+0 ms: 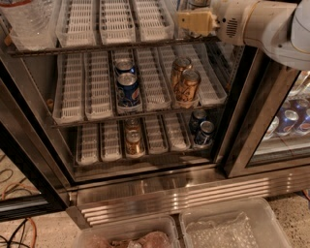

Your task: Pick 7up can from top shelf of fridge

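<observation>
**Gripper (pixel 193 22) at the top shelf (pixel 116 47) of an open fridge (pixel 145 189), close to the 7up can (pixel 198 4)**

The view looks down into the fridge, which has three wire racks fitted with pale ribbed plastic lanes. A white arm (pixel 261 24) reaches in from the upper right. Its yellowish gripper points left at the right end of the top shelf. Whether the gripper is spread or pressed together cannot be told from this angle.

The 7up can stands in the right-hand lane of that shelf. Only a silvery sliver shows, just above and behind the gripper, because the gripper hides most of the rest. Whether gripper and can are touching cannot be told.

On the middle rack stand two blue Pepsi cans (pixel 127 89) and two golden-brown cans (pixel 188 86). More cans sit on the bottom rack. Two clear bins (pixel 227 227) lie on the floor in front.

The step in hand appears to be the final approach and grasp. To do it well, the gripper likely needs to be level and centred on the can's body, with one side passing each side of the can. It should stay clear of the lane walls and of the dark door frame (pixel 242 121) just to the right. The squeeze should be firm yet gentle, since a thin can dents and a smooth one slips. Drawing it straight out along the lane should keep it from snagging or tipping.
</observation>
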Robot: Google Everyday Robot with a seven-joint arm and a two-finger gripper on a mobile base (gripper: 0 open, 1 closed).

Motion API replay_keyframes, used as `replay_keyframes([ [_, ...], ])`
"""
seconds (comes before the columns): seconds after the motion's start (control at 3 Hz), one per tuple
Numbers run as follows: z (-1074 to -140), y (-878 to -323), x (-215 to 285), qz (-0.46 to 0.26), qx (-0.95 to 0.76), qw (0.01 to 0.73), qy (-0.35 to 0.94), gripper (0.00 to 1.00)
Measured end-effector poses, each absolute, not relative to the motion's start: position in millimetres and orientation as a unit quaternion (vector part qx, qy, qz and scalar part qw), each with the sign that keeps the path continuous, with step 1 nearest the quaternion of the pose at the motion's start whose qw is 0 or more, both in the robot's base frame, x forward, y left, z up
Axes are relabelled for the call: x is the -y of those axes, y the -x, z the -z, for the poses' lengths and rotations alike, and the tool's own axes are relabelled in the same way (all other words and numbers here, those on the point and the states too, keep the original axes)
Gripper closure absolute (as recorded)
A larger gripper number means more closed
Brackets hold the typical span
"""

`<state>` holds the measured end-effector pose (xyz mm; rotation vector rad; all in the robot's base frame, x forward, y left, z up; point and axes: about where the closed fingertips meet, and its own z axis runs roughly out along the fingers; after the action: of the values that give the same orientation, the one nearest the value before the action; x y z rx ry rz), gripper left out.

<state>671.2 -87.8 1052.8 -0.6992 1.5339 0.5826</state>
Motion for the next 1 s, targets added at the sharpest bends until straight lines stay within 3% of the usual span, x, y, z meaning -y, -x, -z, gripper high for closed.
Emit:
replay_keyframes([
  [0.67, -1059.4, -671.6, 91.2, -0.254, -0.669, 0.628, 0.305, 0.88],
  [1.0, -1052.2, -671.4, 87.3, -0.254, -0.672, 0.624, 0.307, 1.0],
])
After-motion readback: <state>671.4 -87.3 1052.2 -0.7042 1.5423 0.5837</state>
